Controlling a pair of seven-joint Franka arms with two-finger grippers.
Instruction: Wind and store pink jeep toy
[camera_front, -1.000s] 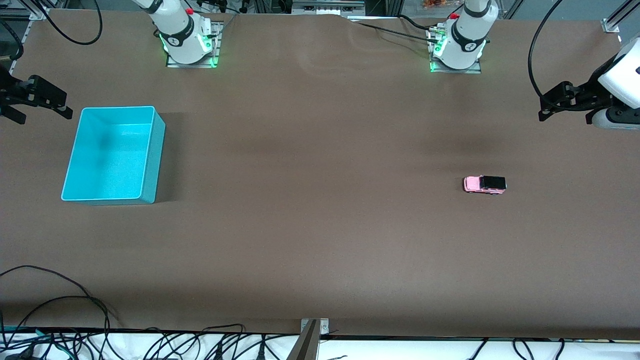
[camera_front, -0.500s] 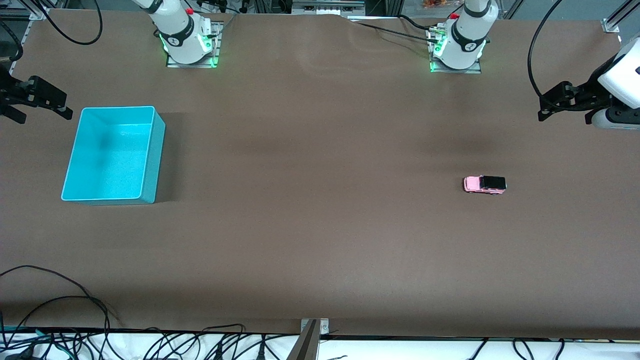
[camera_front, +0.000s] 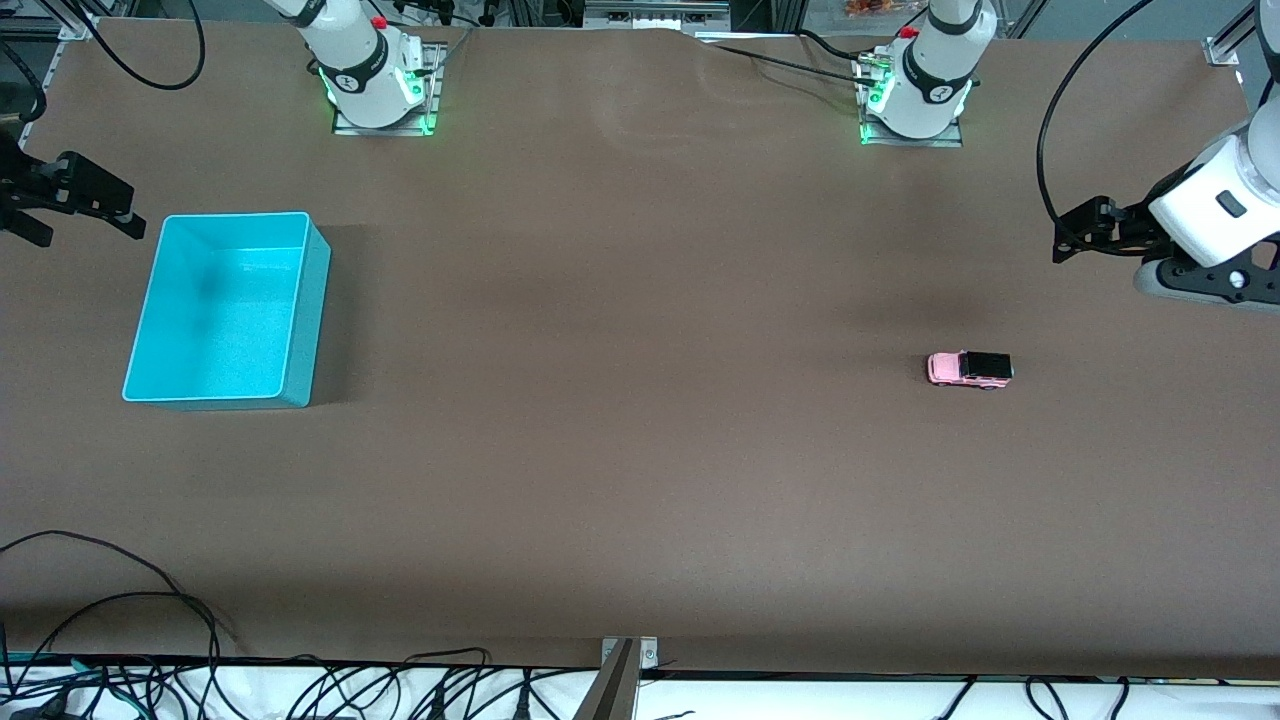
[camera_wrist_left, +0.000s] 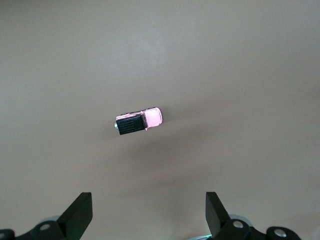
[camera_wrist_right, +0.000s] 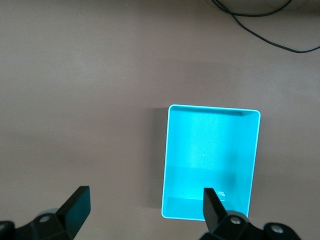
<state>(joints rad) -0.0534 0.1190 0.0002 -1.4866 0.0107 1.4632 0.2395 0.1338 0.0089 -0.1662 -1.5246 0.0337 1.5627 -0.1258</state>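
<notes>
Front view: pink jeep toy (camera_front: 970, 369) on the table (camera_front: 640, 450), on its wheels, toward the left arm's end. Left gripper (camera_front: 1075, 235) aloft near it, empty. Right gripper (camera_front: 75, 205) aloft beside turquoise bin (camera_front: 310, 300), empty.

Left wrist view: left gripper (camera_wrist_left: 147, 215) spread wide, holding nothing; jeep (camera_wrist_left: 139, 121) below, apart from both fingers.

Right wrist view: right gripper (camera_wrist_right: 145, 212) spread wide, holding nothing; bin (camera_wrist_right: 167, 165) partly beneath it.

Robotics laboratory test bench. Brown-covered table (camera_front: 640, 450); two bolted arm bases (camera_front: 378, 85) with green status lights at 12 o'clock; aluminium framing (camera_front: 1225, 45) at 1 o'clock; loose cable bundles (camera_front: 300, 690) along 6 o'clock edge.
</notes>
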